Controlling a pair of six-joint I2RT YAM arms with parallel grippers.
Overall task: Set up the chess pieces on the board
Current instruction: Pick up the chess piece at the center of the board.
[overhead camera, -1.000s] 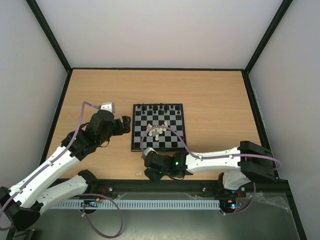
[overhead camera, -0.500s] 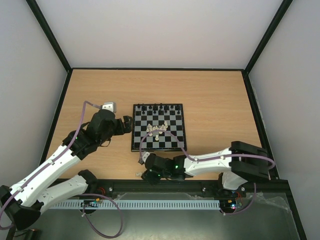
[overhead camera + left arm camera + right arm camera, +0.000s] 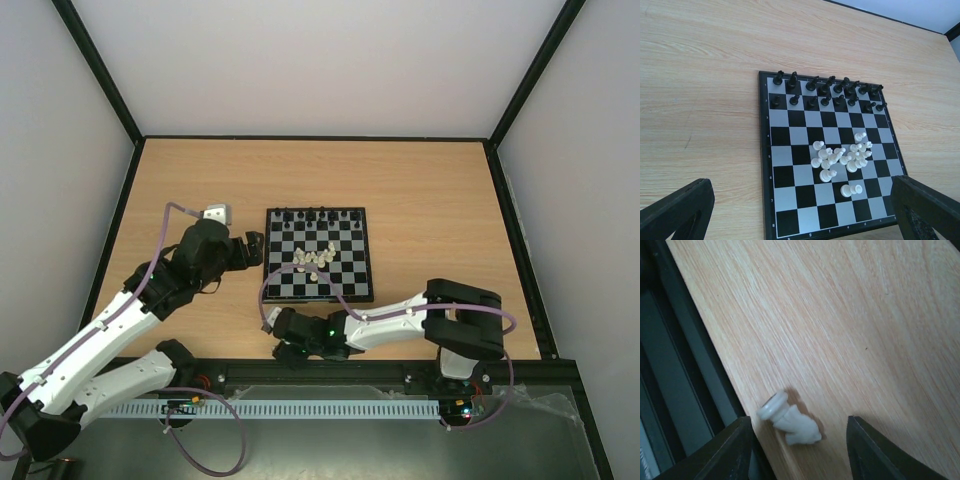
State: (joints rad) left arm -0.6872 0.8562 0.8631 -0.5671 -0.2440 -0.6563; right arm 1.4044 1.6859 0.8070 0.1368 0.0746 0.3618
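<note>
Step in hand: recover stray white piece, lying on its side on the table, off the board, beyond its near-left corner and close to the table's near edge. Right gripper is half open, holding nothing; the piece lies between its fingers but nearer one of them. Advice: centre on the body before closing, come down low, and close gently so the rounded piece does not roll toward the edge. Left gripper is spread wide and empty, just left of the board. On the board, black pieces fill the two far rows and the white cluster is heaped mid-board. Versus a second ago: the right arm has swung left, away from the board's near edge, and now covers the stray piece in the top view; the left arm is unchanged.
</note>
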